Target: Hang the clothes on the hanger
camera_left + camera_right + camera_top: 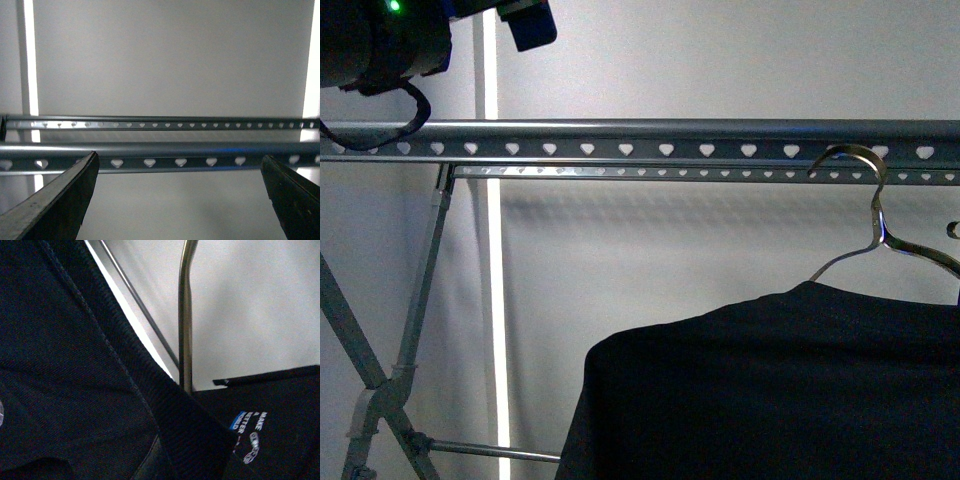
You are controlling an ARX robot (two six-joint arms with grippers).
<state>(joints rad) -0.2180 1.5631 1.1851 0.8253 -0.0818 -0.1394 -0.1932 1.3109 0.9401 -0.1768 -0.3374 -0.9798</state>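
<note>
Black T-shirt point(770, 390) drapes wire hanger point(876, 215) beside grey rack point(640, 140).

Left arm point(380, 40): raised high. Only a dark, rounded housing and a square-ended dark piece to its right show in the top-left corner of the front view, and the rest runs out of frame.
Light point(393, 6): a small green lamp, lit, on that housing.
Cable point(392, 126): a black loop hanging under the housing.
Left gripper point(179, 156): jaws spread wide, nothing held between them.
Fingers point(60, 200): two dark wedges tapering to their tips, one in each lower corner of the left wrist view, about level with each other.
Right arm: outside the front view.
Right gripper: no finger can be made out in the right wrist view.
</note>
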